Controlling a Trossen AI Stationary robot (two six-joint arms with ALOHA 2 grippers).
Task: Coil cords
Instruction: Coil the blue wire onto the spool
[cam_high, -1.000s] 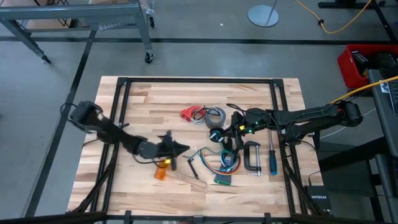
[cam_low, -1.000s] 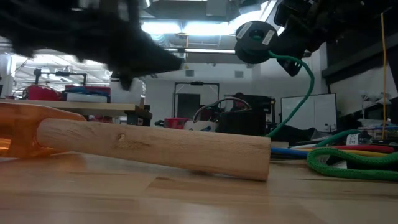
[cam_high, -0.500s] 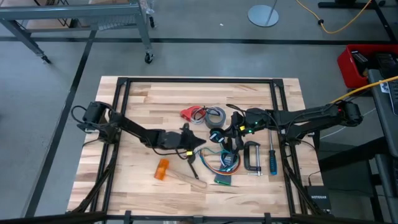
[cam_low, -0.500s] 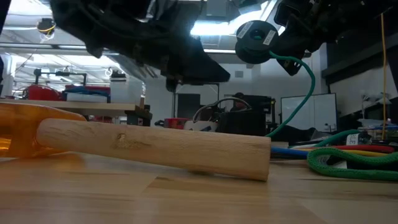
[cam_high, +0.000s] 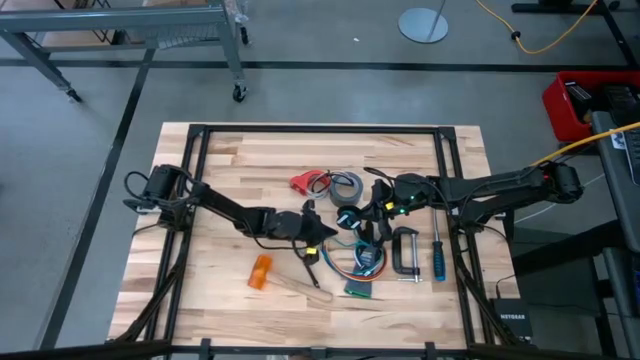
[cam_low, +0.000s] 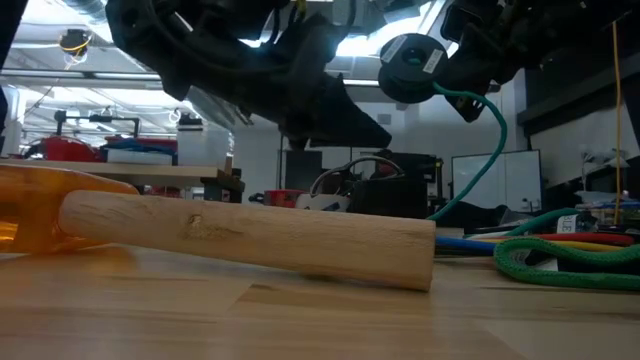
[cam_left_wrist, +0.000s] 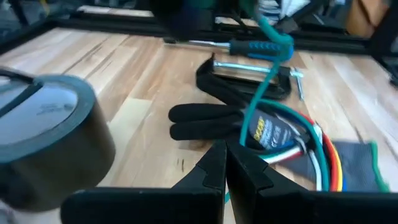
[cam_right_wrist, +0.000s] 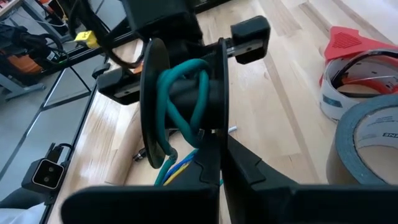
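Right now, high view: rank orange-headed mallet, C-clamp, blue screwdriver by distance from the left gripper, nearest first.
From the left gripper, mid-table and shut:
1. Orange-headed mallet, just toward the table's front-left of it.
2. C-clamp, to its right, past the wire bundle.
3. Blue screwdriver, farther right, beside the clamp near the right frame rail.

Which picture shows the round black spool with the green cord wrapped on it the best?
The right wrist view: the spool fills it, green cord looped round its core, right gripper shut on it. The low view shows it raised; the high view shows it tiny; the left wrist view misses it.
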